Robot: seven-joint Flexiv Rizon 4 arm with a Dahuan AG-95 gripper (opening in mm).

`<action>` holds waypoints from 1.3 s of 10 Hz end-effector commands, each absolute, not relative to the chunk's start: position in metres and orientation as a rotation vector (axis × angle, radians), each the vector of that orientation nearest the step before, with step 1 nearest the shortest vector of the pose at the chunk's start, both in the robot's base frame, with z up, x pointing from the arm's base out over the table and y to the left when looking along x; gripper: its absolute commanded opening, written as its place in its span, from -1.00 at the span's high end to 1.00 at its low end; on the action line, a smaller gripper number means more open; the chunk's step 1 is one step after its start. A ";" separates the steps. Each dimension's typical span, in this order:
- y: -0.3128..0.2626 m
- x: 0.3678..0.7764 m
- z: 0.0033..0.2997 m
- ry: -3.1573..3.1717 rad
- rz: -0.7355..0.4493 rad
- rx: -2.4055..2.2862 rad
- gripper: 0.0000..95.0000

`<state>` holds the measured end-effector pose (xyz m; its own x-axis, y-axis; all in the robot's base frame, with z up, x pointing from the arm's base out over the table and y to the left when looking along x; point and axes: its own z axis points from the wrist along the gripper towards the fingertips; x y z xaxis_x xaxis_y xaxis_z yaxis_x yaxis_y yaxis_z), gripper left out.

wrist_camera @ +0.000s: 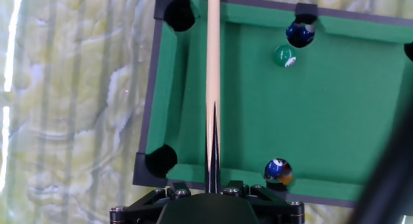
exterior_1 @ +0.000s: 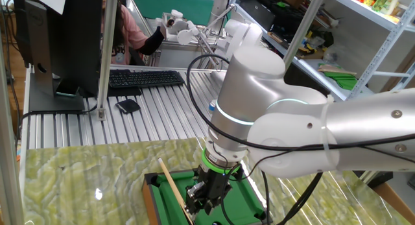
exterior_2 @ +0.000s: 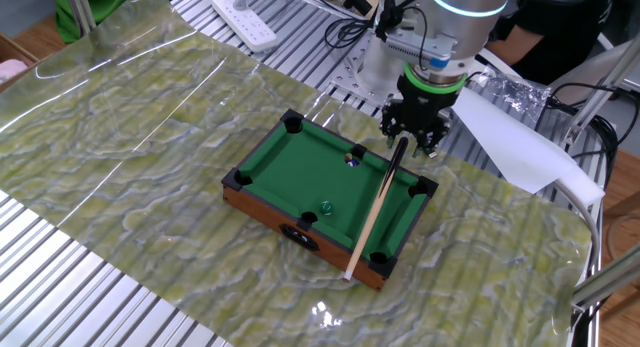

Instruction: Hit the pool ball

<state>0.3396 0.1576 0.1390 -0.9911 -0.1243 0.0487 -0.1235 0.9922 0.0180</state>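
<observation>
While hovering over the mini pool table's (exterior_2: 262,199) far rail | fingers (exterior_2: 411,143) straddle cue stick (exterior_2: 372,215), grip unclear | pool ball (exterior_2: 352,160) near far middle pocket | cue lies crosswise, presumably set for pickup

No text, label or number is legible in any view.

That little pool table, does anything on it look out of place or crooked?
The cue stick lies along one side of the green pool table, its thin end poking out past the rail, its dark end under the gripper. Three balls sit loose; the blue one rests by a pocket.
</observation>
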 end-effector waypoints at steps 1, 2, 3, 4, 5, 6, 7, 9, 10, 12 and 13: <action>0.158 0.341 0.136 -3.087 -0.022 0.182 0.20; 0.158 0.341 0.136 -3.089 -0.023 0.178 0.20; 0.158 0.341 0.136 -3.095 -0.025 0.151 0.20; 0.158 0.341 0.136 -3.096 -0.026 0.130 0.20; 0.158 0.341 0.136 -3.101 -0.026 0.122 0.20; 0.158 0.341 0.136 -3.099 -0.029 0.125 0.20; 0.158 0.341 0.135 -3.094 -0.028 0.155 0.20; 0.159 0.342 0.134 -3.091 -0.031 0.220 0.20; 0.159 0.342 0.133 -3.090 -0.031 0.249 0.20; 0.159 0.342 0.132 -3.096 -0.029 0.252 0.20; 0.159 0.342 0.132 -3.096 -0.029 0.264 0.20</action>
